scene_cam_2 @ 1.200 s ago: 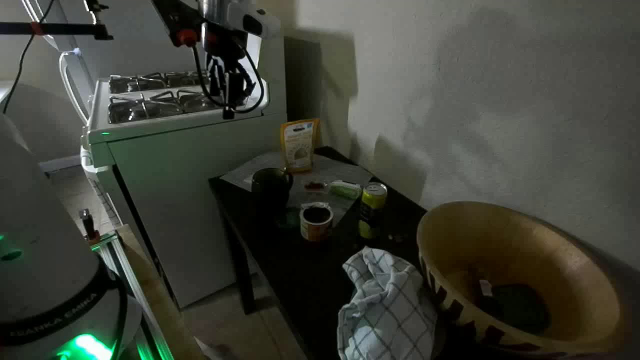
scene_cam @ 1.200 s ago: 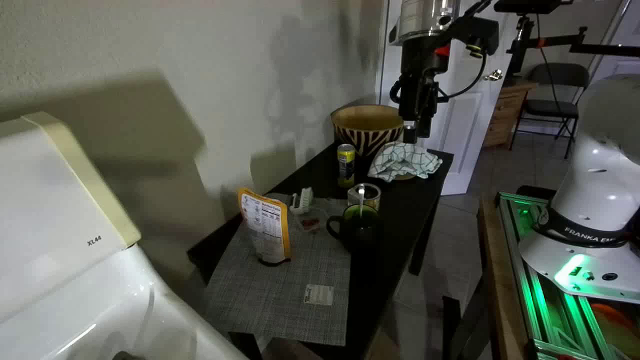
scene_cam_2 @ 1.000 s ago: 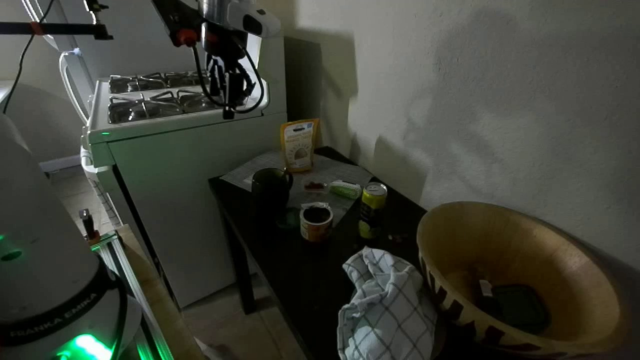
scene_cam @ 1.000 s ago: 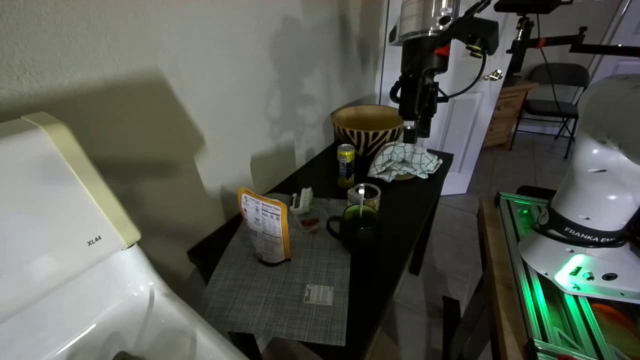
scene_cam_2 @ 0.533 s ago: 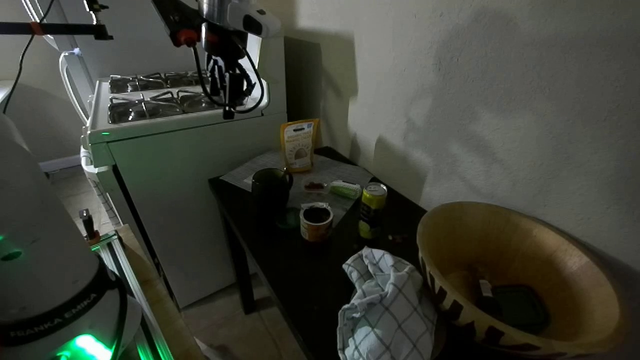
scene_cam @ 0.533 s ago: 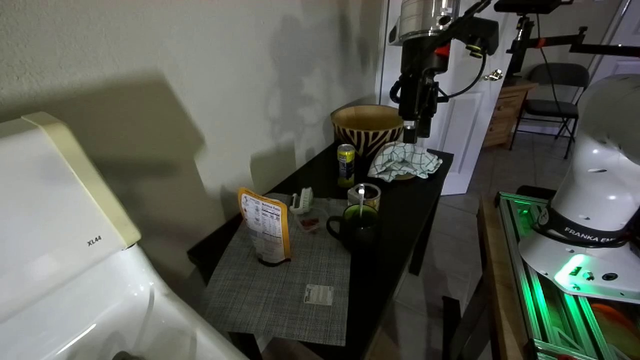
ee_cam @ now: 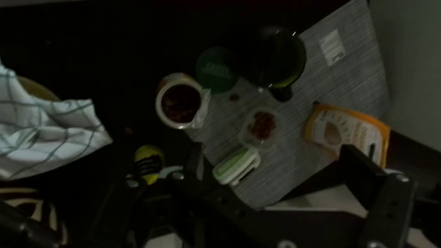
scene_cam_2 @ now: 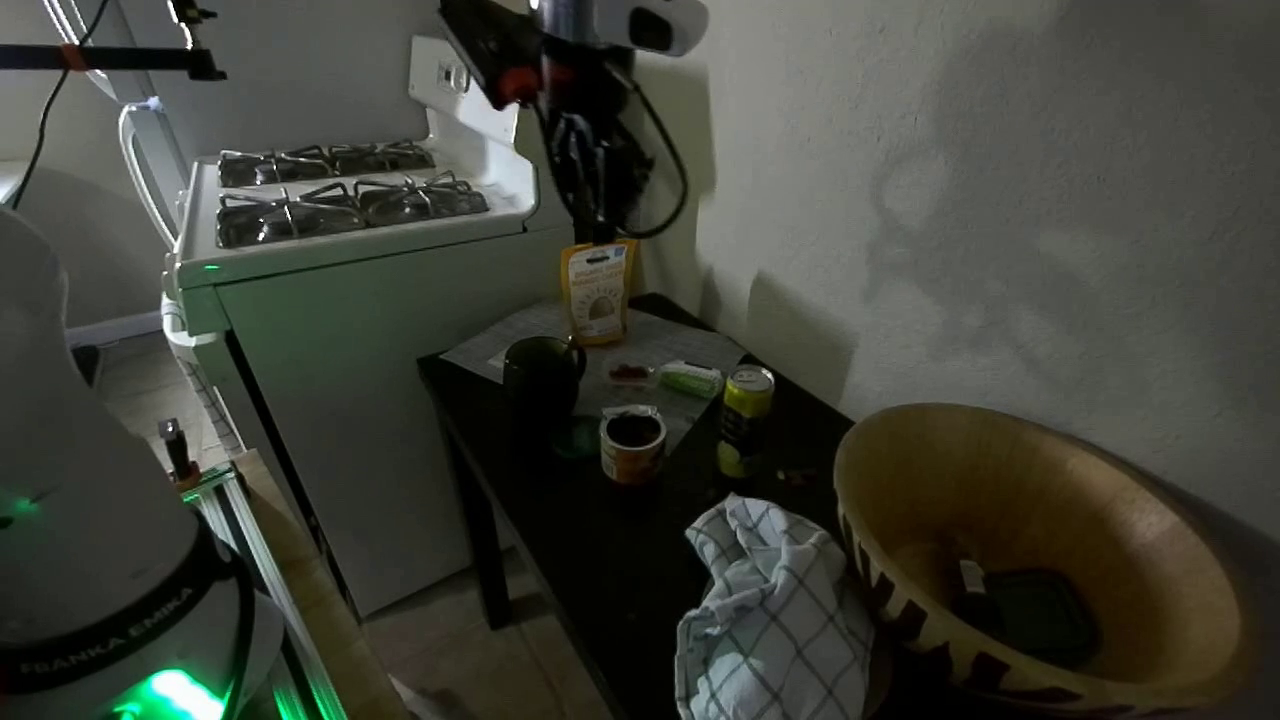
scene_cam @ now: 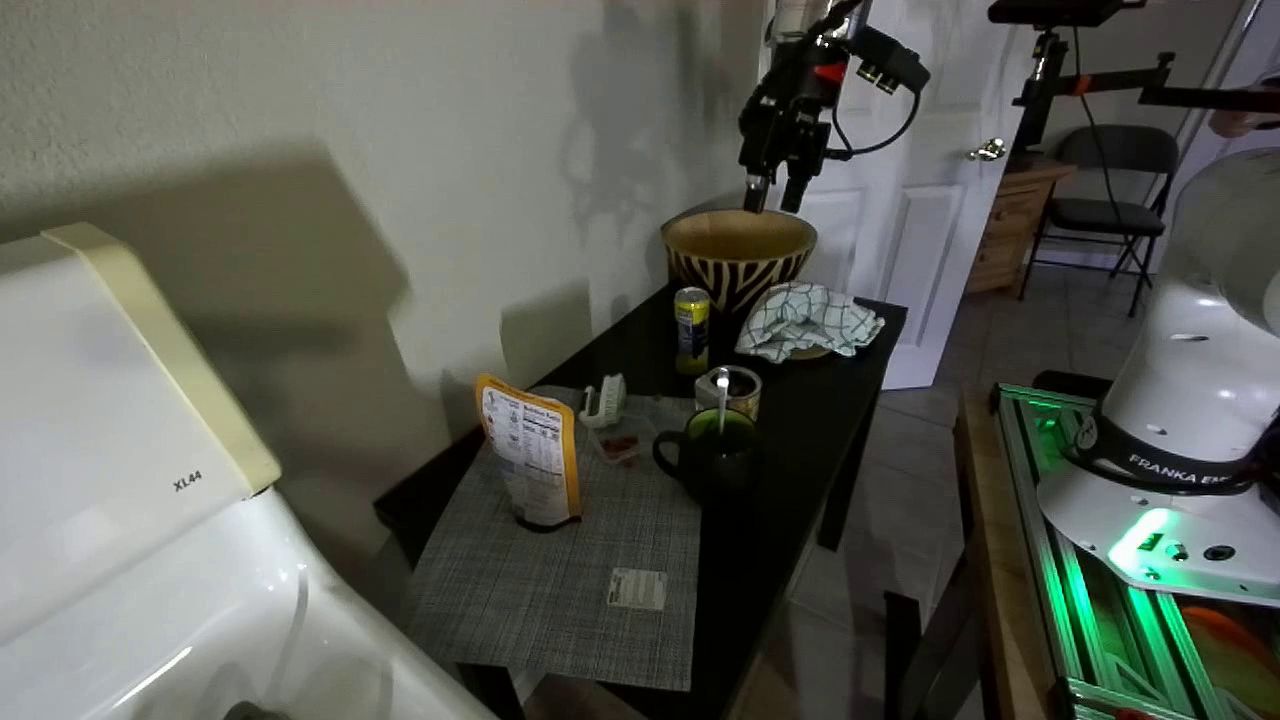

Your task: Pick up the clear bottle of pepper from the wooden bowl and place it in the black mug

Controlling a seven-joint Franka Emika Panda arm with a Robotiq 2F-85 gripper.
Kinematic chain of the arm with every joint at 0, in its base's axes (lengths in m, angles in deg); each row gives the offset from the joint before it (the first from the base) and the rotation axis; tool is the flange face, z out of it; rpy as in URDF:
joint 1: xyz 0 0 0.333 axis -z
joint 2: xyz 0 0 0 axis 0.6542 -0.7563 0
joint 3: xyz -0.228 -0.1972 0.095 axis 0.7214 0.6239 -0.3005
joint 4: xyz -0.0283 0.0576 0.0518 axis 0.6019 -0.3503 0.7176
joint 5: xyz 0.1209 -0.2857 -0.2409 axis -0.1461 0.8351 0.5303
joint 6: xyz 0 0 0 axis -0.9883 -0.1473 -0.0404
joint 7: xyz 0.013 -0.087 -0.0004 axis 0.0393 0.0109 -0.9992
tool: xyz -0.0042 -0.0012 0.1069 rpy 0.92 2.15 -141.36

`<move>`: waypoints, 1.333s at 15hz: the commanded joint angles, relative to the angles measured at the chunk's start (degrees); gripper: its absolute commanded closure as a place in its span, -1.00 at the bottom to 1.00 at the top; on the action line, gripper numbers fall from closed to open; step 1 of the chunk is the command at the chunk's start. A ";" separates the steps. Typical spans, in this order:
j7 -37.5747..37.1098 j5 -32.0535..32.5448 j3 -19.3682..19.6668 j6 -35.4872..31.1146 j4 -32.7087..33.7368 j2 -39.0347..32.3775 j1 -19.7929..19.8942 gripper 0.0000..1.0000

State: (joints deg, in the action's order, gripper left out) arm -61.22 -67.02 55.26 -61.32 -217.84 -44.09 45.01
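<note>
- Nearest in an exterior view, the wooden bowl [scene_cam_2: 1085, 480] sits on the desk [scene_cam_2: 640, 550] with a dark box [scene_cam_2: 1045, 615] inside; at the box's 10 o'clock, a white label [scene_cam_2: 971, 577] marks something too dim to name, perhaps the pepper bottle.
- Nothing looks done yet: the bottle must be gripped, lifted over the bowl's high side and carried across.
- At the bowl's 9 o'clock, a bunched towel [scene_cam_2: 770, 610] lies just beside it and could snag.
- Farther, toward the bowl's 10 o'clock, a can [scene_cam_2: 745, 425] and an open tub [scene_cam_2: 632, 460] probably stand under the carry.
- The black mug [scene_cam_2: 540, 390], at the tub's 10 o'clock, stands upright; no bottle shows above its rim, so the placing is left too.
- The hand [scene_cam: 773, 207] hangs high over the desk, between 12 and 1 o'clock from the mug in both exterior views, spread wide, gripping nothing.
- Beyond stands a pouch [scene_cam_2: 598, 300], off the route.
</note>
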 commanded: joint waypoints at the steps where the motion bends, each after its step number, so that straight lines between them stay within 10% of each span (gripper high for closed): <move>1: 6.53 4.15 4.95 -2.11 9.86 -9.96 3.74 -1.00; 10: 23.74 5.42 13.18 10.85 40.71 -36.81 10.00 -1.00; 12: 21.47 10.21 12.89 5.59 46.71 -43.27 12.00 -1.00; 20: 24.43 10.23 10.37 -0.20 46.63 -44.78 15.13 -1.00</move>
State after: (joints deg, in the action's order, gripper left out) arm -39.72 -57.38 68.11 -59.64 -169.70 -90.33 57.84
